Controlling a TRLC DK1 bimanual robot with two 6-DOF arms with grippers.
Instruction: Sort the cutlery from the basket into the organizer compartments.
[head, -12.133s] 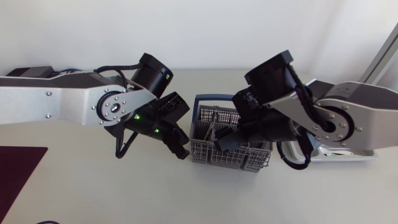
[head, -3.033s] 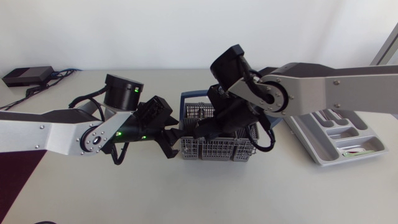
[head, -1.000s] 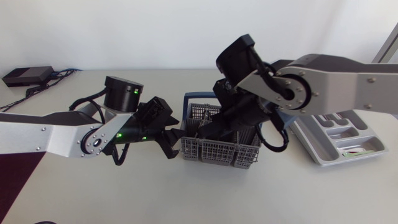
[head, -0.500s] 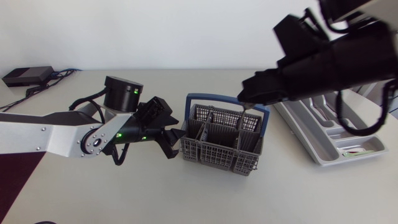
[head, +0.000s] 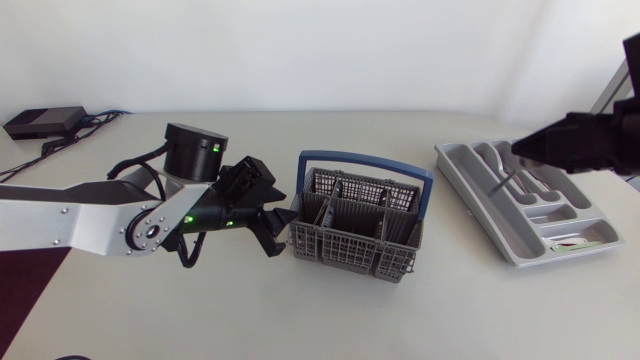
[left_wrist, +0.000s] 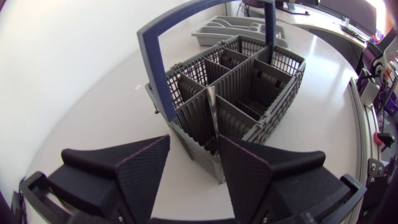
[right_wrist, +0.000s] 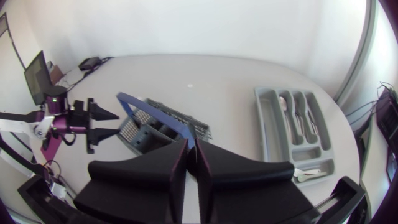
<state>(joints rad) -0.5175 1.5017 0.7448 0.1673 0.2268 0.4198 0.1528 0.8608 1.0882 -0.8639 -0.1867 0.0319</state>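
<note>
The grey mesh cutlery basket (head: 350, 235) with a blue handle (head: 366, 160) stands mid-table. My left gripper (head: 279, 228) is at its left corner; in the left wrist view both fingers press the basket (left_wrist: 242, 93) corner wall from two sides (left_wrist: 193, 163). A thin metal piece (left_wrist: 212, 111) stands upright in the near compartment. My right gripper (head: 517, 152) hovers over the grey organizer (head: 478, 212), shut on a slim metal cutlery piece (head: 503, 180) that hangs down. Its fingers are pressed together (right_wrist: 191, 152). Several pieces lie in the organizer (right_wrist: 260, 124) compartments.
A dark maroon mat (head: 28, 285) lies at the table's front left. At the back left sits a black box (head: 40, 122) with cables. Bare table lies between the basket (right_wrist: 148, 132) and the organizer.
My right arm rose out of the basket with a cutlery piece and swung right over the organizer. The left arm kept still.
</note>
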